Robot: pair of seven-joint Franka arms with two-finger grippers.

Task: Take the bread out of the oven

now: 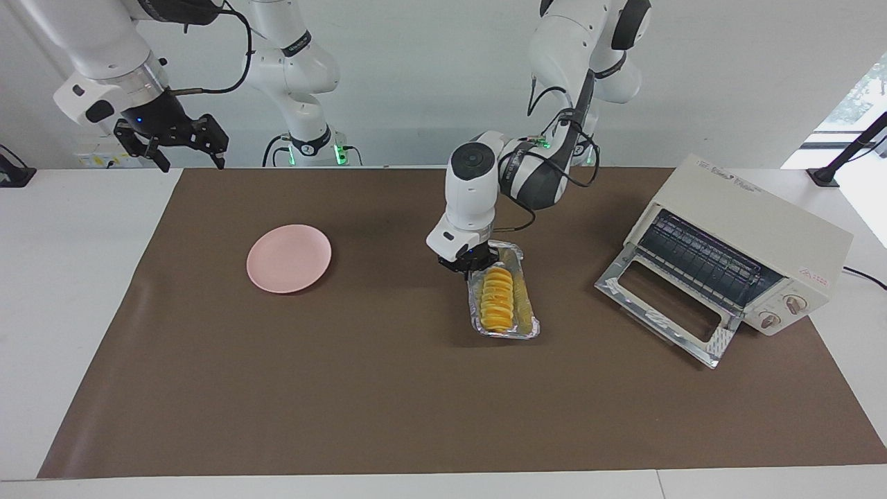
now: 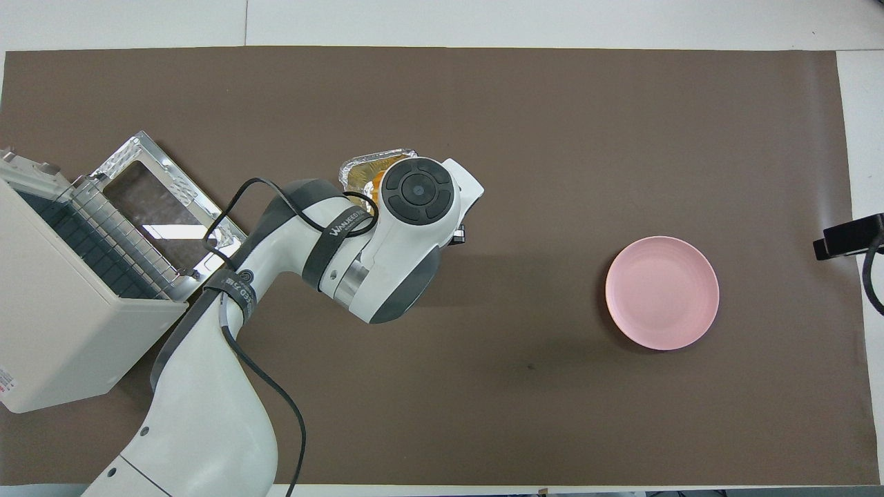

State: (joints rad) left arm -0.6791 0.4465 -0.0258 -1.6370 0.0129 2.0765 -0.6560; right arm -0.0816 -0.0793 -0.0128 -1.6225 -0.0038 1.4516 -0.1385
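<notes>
The bread (image 1: 498,299), a ridged golden-yellow loaf, lies in a crinkled silver foil tray (image 1: 528,299) on the brown mat, between the plate and the oven. My left gripper (image 1: 473,264) is low at the tray's rim nearest the robots, shut on that rim. In the overhead view the left wrist covers the gripper and most of the tray (image 2: 366,166). The cream-white oven (image 1: 752,229) stands at the left arm's end of the table with its glass door (image 1: 665,301) dropped open and its rack bare. My right gripper (image 1: 183,154) waits open, raised over the table's edge.
A pink plate (image 1: 289,258) sits bare on the mat toward the right arm's end, also in the overhead view (image 2: 661,292). The oven's open door (image 2: 148,200) juts out toward the tray. A black stand (image 1: 842,163) is beside the oven.
</notes>
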